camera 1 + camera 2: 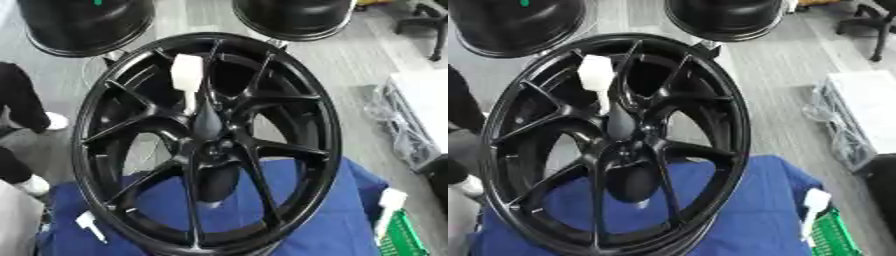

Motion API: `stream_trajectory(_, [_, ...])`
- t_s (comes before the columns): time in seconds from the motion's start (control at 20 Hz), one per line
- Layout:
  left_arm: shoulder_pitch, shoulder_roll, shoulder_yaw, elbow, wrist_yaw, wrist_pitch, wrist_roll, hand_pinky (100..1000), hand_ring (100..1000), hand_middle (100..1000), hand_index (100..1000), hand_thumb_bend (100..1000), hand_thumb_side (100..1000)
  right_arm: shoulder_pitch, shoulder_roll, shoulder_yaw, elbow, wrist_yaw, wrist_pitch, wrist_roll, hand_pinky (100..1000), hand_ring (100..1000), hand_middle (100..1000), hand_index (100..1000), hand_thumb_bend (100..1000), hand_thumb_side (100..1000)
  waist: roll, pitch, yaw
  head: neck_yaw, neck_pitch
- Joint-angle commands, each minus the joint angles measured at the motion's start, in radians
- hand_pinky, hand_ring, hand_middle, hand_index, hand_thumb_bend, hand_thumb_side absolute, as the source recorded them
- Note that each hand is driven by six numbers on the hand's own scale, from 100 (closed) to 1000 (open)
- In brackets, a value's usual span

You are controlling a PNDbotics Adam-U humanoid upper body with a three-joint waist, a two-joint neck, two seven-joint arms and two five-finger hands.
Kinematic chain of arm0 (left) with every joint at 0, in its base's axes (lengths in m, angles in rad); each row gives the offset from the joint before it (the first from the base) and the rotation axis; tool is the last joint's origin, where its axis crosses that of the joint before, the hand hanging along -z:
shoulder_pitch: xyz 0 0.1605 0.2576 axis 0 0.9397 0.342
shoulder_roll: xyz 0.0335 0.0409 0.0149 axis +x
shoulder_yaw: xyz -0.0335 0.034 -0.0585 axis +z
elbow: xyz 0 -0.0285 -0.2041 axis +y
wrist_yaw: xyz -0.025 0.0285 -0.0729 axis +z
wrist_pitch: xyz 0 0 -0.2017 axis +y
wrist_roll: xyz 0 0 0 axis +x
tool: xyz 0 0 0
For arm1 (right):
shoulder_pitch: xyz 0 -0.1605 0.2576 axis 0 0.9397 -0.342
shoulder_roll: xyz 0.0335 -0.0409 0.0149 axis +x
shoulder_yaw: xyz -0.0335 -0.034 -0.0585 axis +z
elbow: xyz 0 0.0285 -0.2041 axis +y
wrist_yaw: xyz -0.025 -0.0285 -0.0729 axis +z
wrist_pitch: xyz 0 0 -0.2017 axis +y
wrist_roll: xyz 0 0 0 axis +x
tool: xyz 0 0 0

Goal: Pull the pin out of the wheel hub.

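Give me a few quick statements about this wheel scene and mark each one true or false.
1. The black wheel rests on a blue cloth. True.
2. The white pin sticks up from near the hub. True.
3. A robot hand is curled round the pin. False: no hand touches it.
4. The cloth is red. False: it is blue.
5. A green basket sits at the lower right. True.

Wheel hub (206,145): glossy black metal, smooth spokes. Pin (187,75): matt white plastic. Cloth (350,220): blue fabric, matt.
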Motion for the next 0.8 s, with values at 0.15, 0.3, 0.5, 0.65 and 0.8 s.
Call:
stream_trajectory(0.15, [-0.008, 0.023, 0.014, -0.016, 0.001, -0.001, 0.002, 936, 789, 818, 810, 301, 734, -0.013, -0.018, -0.026, -0.008, -0.026, 0.040, -0.103, 885, 1000, 973, 994, 456, 933, -0.005, -0.023, -0.001, -0.004, -0.007])
stream_trajectory(0.3, [-0.007, 0.024, 0.014, -0.017, 0.001, -0.001, 0.002, 936, 789, 818, 810, 302, 732, -0.020, -0.017, -0.021, -0.039, -0.074, 0.029, -0.165, 856, 966, 953, 988, 417, 876, -0.006, -0.023, 0.000, -0.006, -0.006])
stream_trajectory(0.5, [-0.010, 0.024, 0.013, -0.019, 0.001, -0.003, 0.001, 936, 790, 820, 812, 305, 730, -0.051, -0.019, -0.003, -0.135, -0.218, -0.070, -0.292, 816, 877, 863, 941, 209, 697, -0.008, -0.023, 0.002, -0.006, -0.005])
stream_trajectory(0.65, [-0.018, 0.022, 0.007, -0.020, 0.002, -0.003, -0.002, 936, 790, 824, 820, 309, 729, -0.107, -0.011, 0.038, -0.189, -0.427, -0.238, -0.401, 802, 832, 822, 915, 145, 604, -0.011, -0.024, 0.005, -0.011, -0.003])
stream_trajectory(0.8, [-0.035, 0.020, -0.002, -0.023, 0.002, -0.004, -0.007, 936, 791, 824, 822, 313, 726, -0.169, -0.004, 0.092, -0.197, -0.578, -0.394, -0.446, 815, 838, 827, 923, 204, 515, -0.012, -0.026, 0.015, -0.014, -0.006])
